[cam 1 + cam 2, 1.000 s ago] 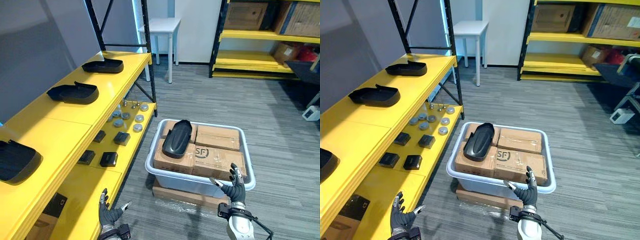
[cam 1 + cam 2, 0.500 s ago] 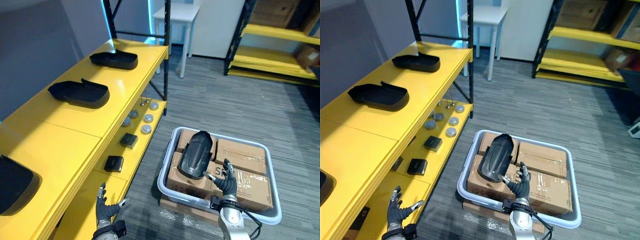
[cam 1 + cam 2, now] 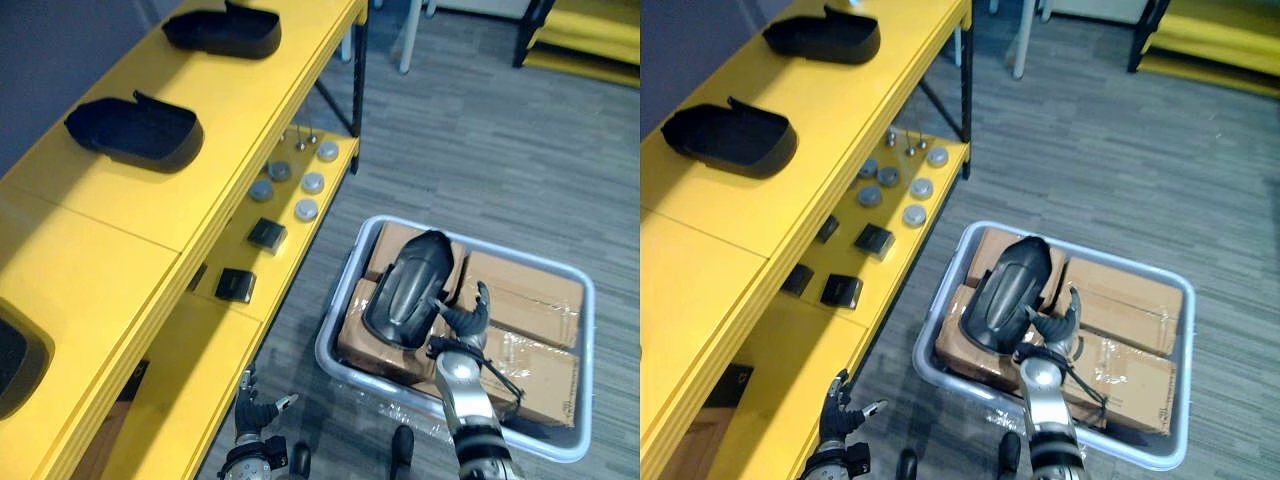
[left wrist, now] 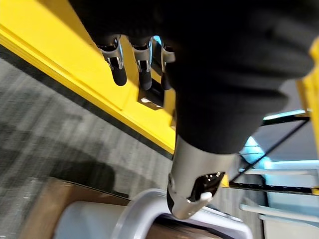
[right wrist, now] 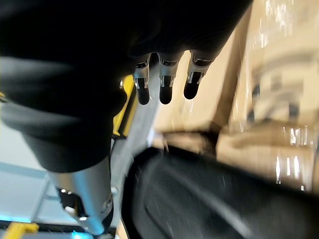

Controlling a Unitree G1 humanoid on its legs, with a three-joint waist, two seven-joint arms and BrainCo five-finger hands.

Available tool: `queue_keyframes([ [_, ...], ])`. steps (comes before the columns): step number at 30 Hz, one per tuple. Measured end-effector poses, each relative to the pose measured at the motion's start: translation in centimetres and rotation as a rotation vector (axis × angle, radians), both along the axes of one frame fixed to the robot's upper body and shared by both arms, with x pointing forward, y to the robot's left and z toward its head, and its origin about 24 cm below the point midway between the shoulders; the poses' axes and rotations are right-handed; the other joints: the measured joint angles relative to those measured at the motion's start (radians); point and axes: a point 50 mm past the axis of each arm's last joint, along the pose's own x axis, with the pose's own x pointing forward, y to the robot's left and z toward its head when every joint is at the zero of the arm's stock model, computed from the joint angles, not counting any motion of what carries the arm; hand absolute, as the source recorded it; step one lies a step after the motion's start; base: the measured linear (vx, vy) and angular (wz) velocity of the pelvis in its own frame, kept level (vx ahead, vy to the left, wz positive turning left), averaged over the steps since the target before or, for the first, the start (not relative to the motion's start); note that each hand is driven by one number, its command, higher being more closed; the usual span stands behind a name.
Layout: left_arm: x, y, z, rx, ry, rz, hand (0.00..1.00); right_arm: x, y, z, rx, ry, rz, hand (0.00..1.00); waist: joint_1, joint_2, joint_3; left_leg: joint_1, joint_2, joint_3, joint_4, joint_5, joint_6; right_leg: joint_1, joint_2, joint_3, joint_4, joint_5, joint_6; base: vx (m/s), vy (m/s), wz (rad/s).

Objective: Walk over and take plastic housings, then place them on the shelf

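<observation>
We are working on the pick-up step. Our right hand [image 3: 463, 318] is hovering with its fingers spread and empty. The plastic housing [image 3: 404, 285] is lying just beside those fingers, on taped cardboard boxes [image 3: 520, 300] in a grey bin [image 3: 938, 292]. Next we are probably needing to curl round its smooth, glossy, domed black shell, which looks slippery. Our left hand [image 3: 255, 408] is hanging low, fingers relaxed and empty, beside the yellow shelf [image 3: 120, 230].

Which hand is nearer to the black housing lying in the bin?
Right. The right hand is open, close beside the housing; the left hand is apart, by the yellow shelf.
</observation>
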Motion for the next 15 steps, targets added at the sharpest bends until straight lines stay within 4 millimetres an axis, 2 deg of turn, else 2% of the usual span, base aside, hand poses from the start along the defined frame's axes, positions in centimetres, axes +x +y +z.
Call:
queue_keyframes([
  [3, 0.2, -0.5, -0.2, 0.000, 0.005, -0.013, 0.00, 2.0, 0.3, 1.8, -0.014, -0.011, -0.001, 0.00, 0.009, 0.002, 0.035, -0.024, -0.002, 0.000, 0.001, 0.002, 0.003, -0.025, -0.002, 0.000, -0.001, 0.015, -0.001, -0.09, -0.009, -0.01],
  [7, 0.8, -1.0, -0.4, 0.004, 0.010, -0.031, 0.00, 4.4, -2.1, 3.9, -0.021, 0.042, -0.055, 0.00, 0.025, 0.002, 0.084, -0.074, -0.010, -0.009, 0.007, 0.011, 0.012, -0.069, -0.007, 0.000, -0.001, 0.041, 0.000, -0.09, -0.004, 0.04],
  [9, 0.9, -1.0, -0.6, 0.010, 0.019, -0.029, 0.00, 4.7, -2.4, 4.0, -0.020, 0.058, -0.062, 0.00, 0.025, 0.002, 0.085, -0.093, -0.011, -0.019, 0.021, 0.011, 0.013, -0.078, -0.009, 0.000, -0.001, 0.044, 0.002, -0.07, 0.007, 0.07],
  [11, 1.2, -0.8, -0.8, 0.028, 0.029, -0.022, 0.00, 5.1, -2.9, 5.0, -0.010, 0.049, -0.082, 0.00, 0.027, 0.002, 0.093, -0.127, -0.011, -0.023, 0.043, 0.010, 0.012, -0.099, -0.007, 0.000, -0.001, 0.057, 0.004, -0.09, 0.016, 0.08],
  [15, 1.4, -0.5, -0.8, 0.042, 0.030, 0.004, 0.00, 5.5, -2.6, 6.0, -0.025, 0.043, -0.106, 0.00, 0.027, 0.000, 0.104, -0.164, -0.010, -0.022, 0.078, 0.006, 0.012, -0.124, -0.004, 0.006, -0.001, 0.077, 0.006, -0.07, 0.019, -0.03],
])
